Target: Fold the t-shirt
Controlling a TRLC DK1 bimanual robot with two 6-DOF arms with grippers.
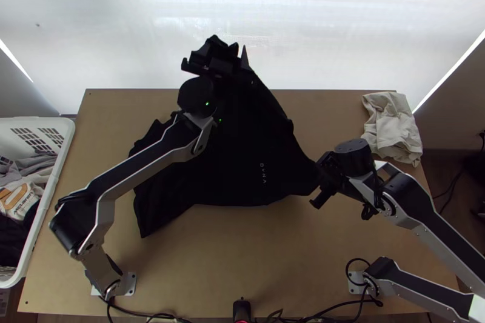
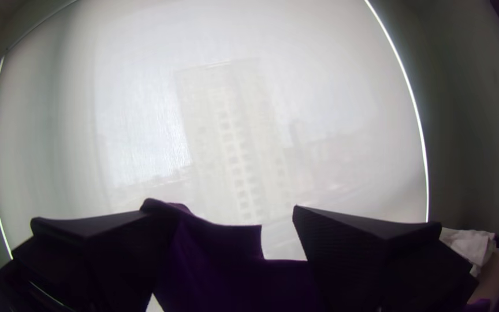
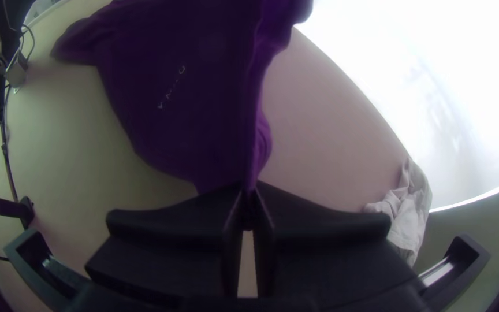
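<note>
The black t-shirt (image 1: 242, 159) is loosely spread with uneven edges, stretching from the table's far edge toward the right arm. At its far end my left gripper (image 1: 217, 59) stands over the table's far edge. In the left wrist view the fingers of my left gripper (image 2: 226, 222) are wide apart, with dark purple-looking shirt cloth (image 2: 220, 271) between them, close against one finger. My right gripper (image 1: 321, 179) is at the shirt's right end. The right wrist view has my right gripper (image 3: 249, 193) shut on a gathered tip of the shirt (image 3: 186, 115), small lettering facing up.
A crumpled pale cloth (image 1: 393, 128) lies at the table's far right corner. The white laundry basket (image 1: 60, 141) with clothes stands along the left side. Cables and a small black device (image 1: 242, 309) are at the near edge. Bare tabletop (image 1: 242, 250) stretches in front of the shirt.
</note>
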